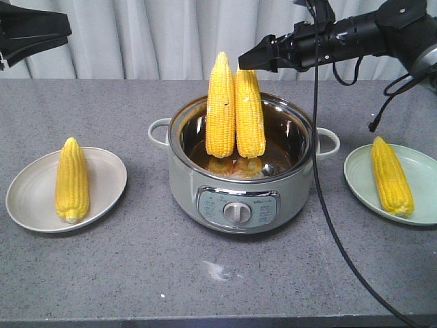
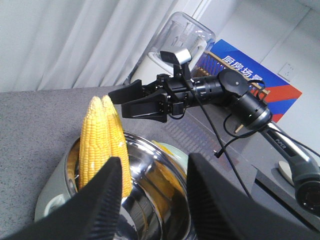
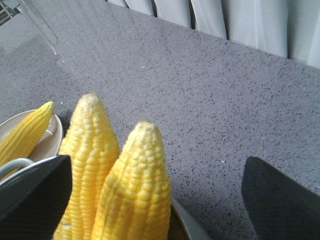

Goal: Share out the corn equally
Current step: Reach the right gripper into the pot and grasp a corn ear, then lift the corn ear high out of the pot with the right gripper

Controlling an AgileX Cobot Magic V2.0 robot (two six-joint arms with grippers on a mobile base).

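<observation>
The right gripper [image 2: 119, 103] was matte black, its fingers [image 2: 145, 111] wedge-shaped; behind it sat a silver-topped camera [image 2: 176, 56], thin black cables [image 1: 315, 137] trailing from the wrist.

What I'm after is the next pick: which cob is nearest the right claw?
The right-hand upright cob in the pot: its tip sits just below the right claw; all others lie farther.
</observation>
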